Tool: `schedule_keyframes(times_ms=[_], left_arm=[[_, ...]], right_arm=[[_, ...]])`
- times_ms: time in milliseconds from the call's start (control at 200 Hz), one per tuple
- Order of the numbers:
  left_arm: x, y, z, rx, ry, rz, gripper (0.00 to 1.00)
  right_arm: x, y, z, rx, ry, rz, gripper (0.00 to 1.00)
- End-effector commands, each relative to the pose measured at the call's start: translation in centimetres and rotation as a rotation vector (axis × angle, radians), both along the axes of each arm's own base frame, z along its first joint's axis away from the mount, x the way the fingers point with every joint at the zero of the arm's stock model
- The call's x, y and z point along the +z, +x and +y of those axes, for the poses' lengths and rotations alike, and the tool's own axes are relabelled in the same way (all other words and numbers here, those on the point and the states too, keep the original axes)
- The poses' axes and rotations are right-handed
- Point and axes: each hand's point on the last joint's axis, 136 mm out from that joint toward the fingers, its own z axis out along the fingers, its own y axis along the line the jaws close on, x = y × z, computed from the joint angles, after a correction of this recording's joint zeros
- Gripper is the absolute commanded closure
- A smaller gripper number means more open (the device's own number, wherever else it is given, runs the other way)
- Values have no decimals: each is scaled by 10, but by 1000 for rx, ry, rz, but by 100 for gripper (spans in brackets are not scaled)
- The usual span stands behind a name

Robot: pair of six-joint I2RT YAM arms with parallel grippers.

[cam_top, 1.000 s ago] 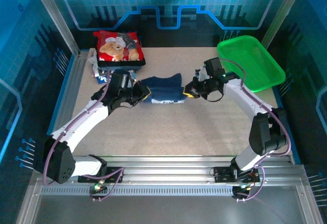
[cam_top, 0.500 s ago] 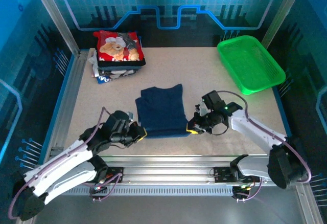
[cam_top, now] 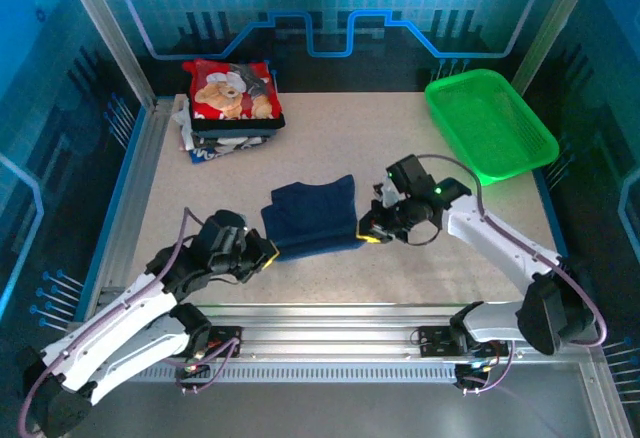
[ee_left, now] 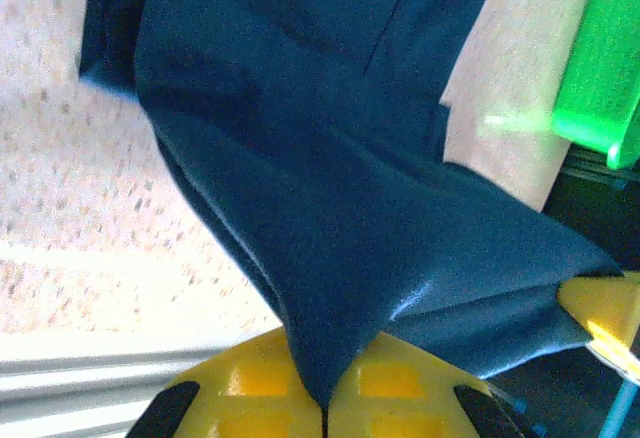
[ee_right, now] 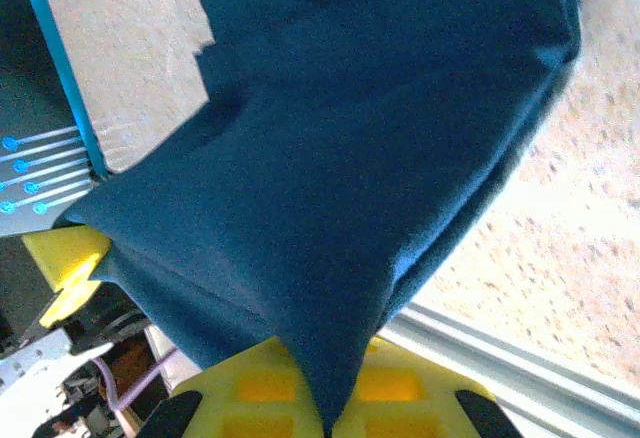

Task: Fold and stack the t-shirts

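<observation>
Left gripper (cam_top: 268, 251) is pinching down tight on the near left corner of the navy t-shirt (cam_top: 315, 218), and the right gripper (cam_top: 368, 233) is doing the same on the near right corner. So both are clamped on cloth, with basically no gap between the jaws. From the left wrist cam the yellow fingers (ee_left: 250, 383) are squeezing a fold of the navy fabric (ee_left: 330, 158), which is tenting up and away from them. The right wrist cam is showing the same deal, with the dark blue cloth (ee_right: 380, 138) bunching into the right gripper (ee_right: 325, 408) at the bottom.

The shirt itself is sitting mid-table, stretched between the two grippers. Its far part is lying on the speckled table (cam_top: 420, 278), and the near edge looks to be lifting a little. The print isn't showing, just plain navy.

At the far left corner, a stack of folded shirts (cam_top: 225, 136) is sitting with the red teddy-bear shirt (cam_top: 233, 91) on top, well apart from the navy one. The green basket (cam_top: 490, 123) is sitting at the far right, not touching anything.
</observation>
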Motion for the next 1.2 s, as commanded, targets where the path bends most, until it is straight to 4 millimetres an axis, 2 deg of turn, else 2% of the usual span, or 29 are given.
schedule_keyframes(times_ms=[0,305,535,645,795,890,930,976,996,1016,1041,1081,1126,1171,1181,1196], left_arm=[[8,18,7,9,18,-9,100],[19,74,28,38,34,-29,100],[11,108,42,51,45,-20,100],[-2,125,48,47,65,5,100],[-29,150,54,36,93,56,100],[-42,171,60,51,101,64,100],[-46,182,59,49,95,65,95],[-48,193,59,45,99,63,84],[-46,199,58,41,98,54,79],[-43,204,58,40,96,44,76],[-38,209,58,41,94,33,70],[-22,219,57,46,89,-3,58],[6,228,57,44,86,-73,46],[38,232,61,52,106,-139,37],[45,232,62,56,112,-152,35],[55,232,65,61,121,-171,33]], right_arm=[[-4,17,-8,5,-67,13,100],[-19,80,-4,6,-91,31,100],[-35,121,-4,-7,-96,66,99],[-48,140,-3,-16,-98,94,98],[-70,167,-4,-32,-115,129,94],[-84,194,-5,-55,-119,140,89],[-86,207,-5,-68,-109,143,81],[-83,224,-4,-77,-87,133,72],[-76,231,-3,-80,-79,116,67],[-80,237,-3,-83,-80,120,62],[-73,244,-4,-85,-75,102,54],[-58,253,-4,-83,-70,62,43],[-34,261,-8,-77,-80,-4,36],[-17,260,-13,-66,-102,-52,32],[-5,258,-14,-61,-103,-80,31],[2,256,-16,-55,-109,-99,29]])
